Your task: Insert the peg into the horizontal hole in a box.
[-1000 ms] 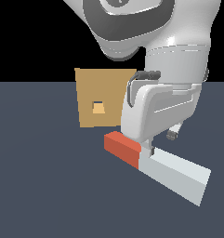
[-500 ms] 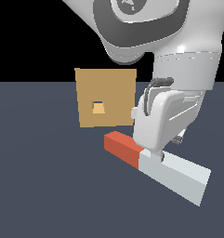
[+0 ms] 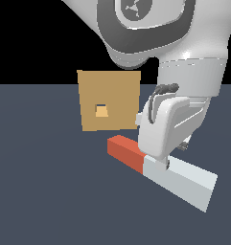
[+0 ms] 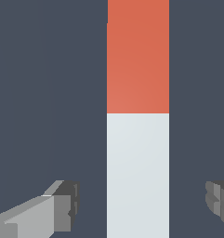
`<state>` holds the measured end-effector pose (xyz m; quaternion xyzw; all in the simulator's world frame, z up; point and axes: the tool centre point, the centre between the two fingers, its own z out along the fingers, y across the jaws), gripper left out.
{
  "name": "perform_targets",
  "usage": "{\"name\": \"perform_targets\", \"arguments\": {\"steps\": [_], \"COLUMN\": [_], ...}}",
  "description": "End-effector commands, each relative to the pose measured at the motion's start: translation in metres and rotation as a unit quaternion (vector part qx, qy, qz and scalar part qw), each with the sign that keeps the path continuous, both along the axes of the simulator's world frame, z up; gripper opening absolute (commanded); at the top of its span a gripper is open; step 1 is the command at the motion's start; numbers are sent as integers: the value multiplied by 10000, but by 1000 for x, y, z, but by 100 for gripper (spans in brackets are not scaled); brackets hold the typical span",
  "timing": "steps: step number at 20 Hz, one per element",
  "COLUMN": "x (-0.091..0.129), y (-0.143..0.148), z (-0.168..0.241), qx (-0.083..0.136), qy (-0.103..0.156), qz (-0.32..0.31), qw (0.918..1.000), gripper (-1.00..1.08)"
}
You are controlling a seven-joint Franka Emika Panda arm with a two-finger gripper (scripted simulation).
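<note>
Grey fingertips (image 4: 62,209) spread wide either side of the peg (image 4: 137,139), clear of both flanks, nothing clamped; gripper (image 3: 166,165) poised straight above the pale stretch, just behind the red-white seam. Lying flat on the dark floor (image 3: 45,191) directly beneath, red end pointing away toward the box (image 3: 109,100). Looks rigid and square-edged, probably light; flat parallel sides should seat well against pads, little risk of rolling. Best taken across the pale part near the seam, leaving the red end free for entry. Beyond the red tip, standing upright, with the horizontal hole (image 3: 101,111) in its face, apart from the peg
</note>
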<state>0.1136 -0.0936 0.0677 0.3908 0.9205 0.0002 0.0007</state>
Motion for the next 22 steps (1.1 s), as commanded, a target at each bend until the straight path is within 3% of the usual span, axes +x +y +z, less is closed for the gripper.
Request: {"name": "perform_targets", "arguments": {"steps": [1, 8, 14, 15, 22], "x": [-1, -2, 0, 0, 0], "y": [0, 1, 0, 0, 0], "z": [-10, -44, -45, -45, -45], "qx": [1, 1, 1, 1, 1], "qy": [8, 8, 7, 7, 7], "qz": [0, 0, -3, -3, -3], "qw": [10000, 10000, 10000, 10000, 10000], "gripper": [100, 100, 100, -100, -100]}}
